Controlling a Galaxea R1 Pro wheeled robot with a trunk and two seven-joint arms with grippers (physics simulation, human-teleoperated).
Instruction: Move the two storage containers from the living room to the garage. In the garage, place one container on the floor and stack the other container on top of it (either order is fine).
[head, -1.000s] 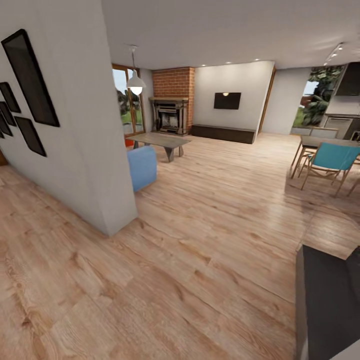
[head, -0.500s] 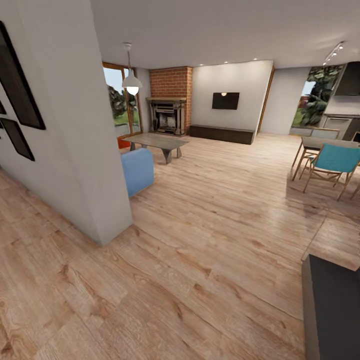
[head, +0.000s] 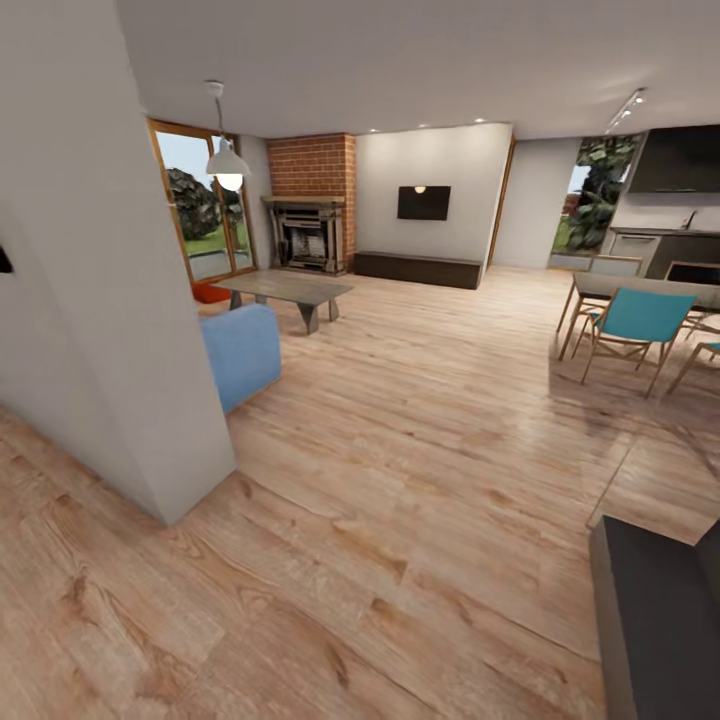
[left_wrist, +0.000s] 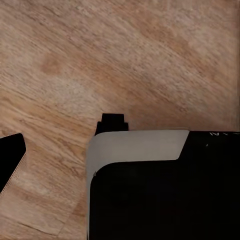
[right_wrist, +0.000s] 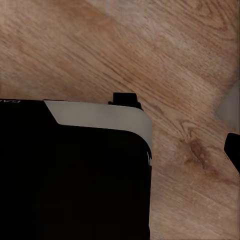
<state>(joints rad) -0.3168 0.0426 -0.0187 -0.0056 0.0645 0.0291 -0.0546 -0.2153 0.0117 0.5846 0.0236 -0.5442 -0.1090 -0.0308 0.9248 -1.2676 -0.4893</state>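
Observation:
Beside the grey coffee table (head: 285, 289), an orange-red patch (head: 210, 292) peeks out behind the blue sofa (head: 240, 352); it may be a storage container, mostly hidden. The living room lies ahead, with a brick fireplace (head: 310, 225) and a glass door (head: 195, 215). My left gripper (left_wrist: 120, 162) hangs over the wood plank floor, and one dark finger (left_wrist: 10, 160) shows at the picture's edge with nothing held. My right gripper (right_wrist: 120, 150) hangs likewise, with one finger (right_wrist: 234, 150) at the edge and nothing in it.
A white wall corner (head: 150, 400) juts out close on the left. A dining table with teal chairs (head: 635, 320) stands at the right, a dark counter edge (head: 660, 620) at the lower right. Wood plank floor (head: 420, 440) stretches ahead toward a low dark TV bench (head: 415, 268).
The whole view has shifted: the wall corner slid left and the wall pictures left the frame, while the sofa, table and fireplace drew slightly nearer. More of the glass door shows.

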